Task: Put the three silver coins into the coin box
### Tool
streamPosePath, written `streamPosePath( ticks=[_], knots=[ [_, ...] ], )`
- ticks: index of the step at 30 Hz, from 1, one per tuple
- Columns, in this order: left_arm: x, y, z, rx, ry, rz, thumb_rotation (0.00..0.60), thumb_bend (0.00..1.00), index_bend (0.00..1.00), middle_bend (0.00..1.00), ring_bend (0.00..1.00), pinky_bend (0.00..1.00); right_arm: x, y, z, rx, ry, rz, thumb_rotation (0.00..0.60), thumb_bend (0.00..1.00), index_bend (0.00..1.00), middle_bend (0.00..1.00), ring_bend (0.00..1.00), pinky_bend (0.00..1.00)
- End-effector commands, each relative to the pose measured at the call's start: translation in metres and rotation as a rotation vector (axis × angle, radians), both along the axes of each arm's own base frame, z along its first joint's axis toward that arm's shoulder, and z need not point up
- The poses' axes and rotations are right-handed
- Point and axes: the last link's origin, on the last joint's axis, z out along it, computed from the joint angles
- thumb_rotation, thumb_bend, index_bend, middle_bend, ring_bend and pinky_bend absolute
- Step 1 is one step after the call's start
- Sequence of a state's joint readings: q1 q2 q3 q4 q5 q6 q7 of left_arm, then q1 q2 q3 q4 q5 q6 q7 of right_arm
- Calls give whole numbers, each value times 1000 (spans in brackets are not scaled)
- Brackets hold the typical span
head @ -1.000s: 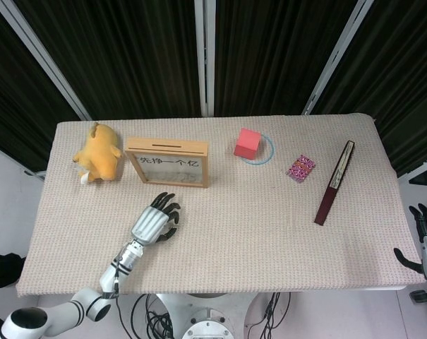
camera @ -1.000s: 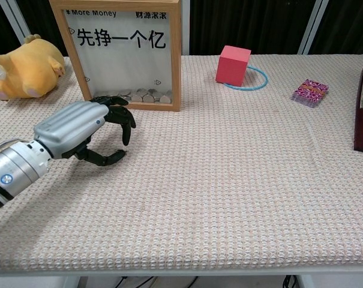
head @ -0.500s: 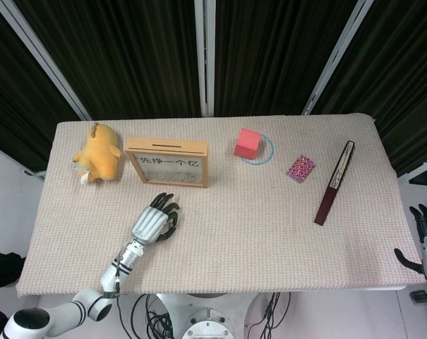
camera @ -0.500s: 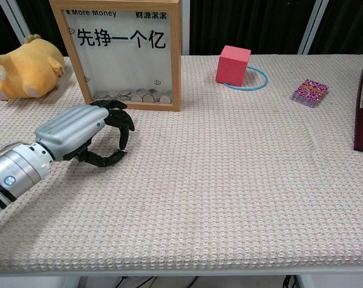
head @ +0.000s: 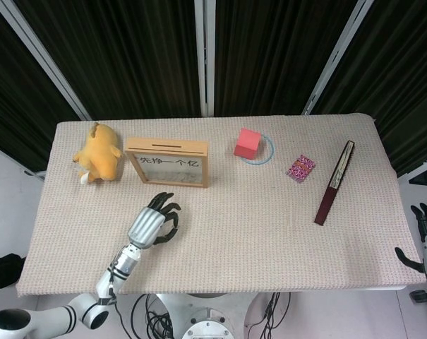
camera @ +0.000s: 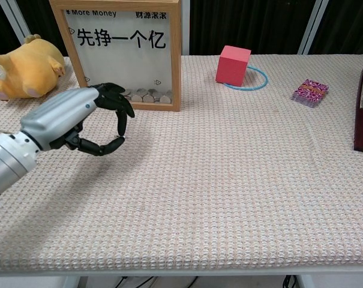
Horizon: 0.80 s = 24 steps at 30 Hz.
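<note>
The table (camera: 241, 180) is covered with a rough woven cloth. The coin box (camera: 124, 54) is framed in pale, matt wood with a smooth clear pane. The left hand (camera: 79, 123) is shelled in smooth silvery metal, with glossy black fingers (camera: 118, 108). A plush toy (camera: 25, 75) looks soft.

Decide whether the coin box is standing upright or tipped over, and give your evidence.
Upright. The coin box stands on its bottom edge on the table, its printed front facing the chest view, coins lying along its floor and the slot on top in the head view.
</note>
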<state>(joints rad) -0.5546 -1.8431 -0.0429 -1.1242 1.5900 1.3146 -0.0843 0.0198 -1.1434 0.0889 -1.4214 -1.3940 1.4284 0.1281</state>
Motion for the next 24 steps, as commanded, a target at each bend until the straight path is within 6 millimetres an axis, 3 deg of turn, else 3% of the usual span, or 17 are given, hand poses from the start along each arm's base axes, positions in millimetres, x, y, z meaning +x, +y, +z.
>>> streamPosePath(
  ticks=[1,10,13,18,24],
  knots=[
    [17,-11,51,73,-65,-52,600,455,620,314,90,125,1,-1,-1,3,0,4,600,176,0,0,0,0],
    [79,13,141,188,-156,-124,600,473,626,328,90,130,10,-2,-2,-9,-7,35,600,176,0,0,0,0],
    [98,23,157,213,-110,-170,600,475,627,329,90,137,11,-2,0,-15,-9,37,600,176,0,0,0,0],
    [127,48,166,176,-120,-162,600,474,627,329,90,138,14,-2,0,-15,-5,45,600,176,0,0,0,0],
    [152,99,157,73,-77,-48,600,474,626,339,96,145,17,-3,-1,-11,-22,44,600,176,0,0,0,0]
  ],
)
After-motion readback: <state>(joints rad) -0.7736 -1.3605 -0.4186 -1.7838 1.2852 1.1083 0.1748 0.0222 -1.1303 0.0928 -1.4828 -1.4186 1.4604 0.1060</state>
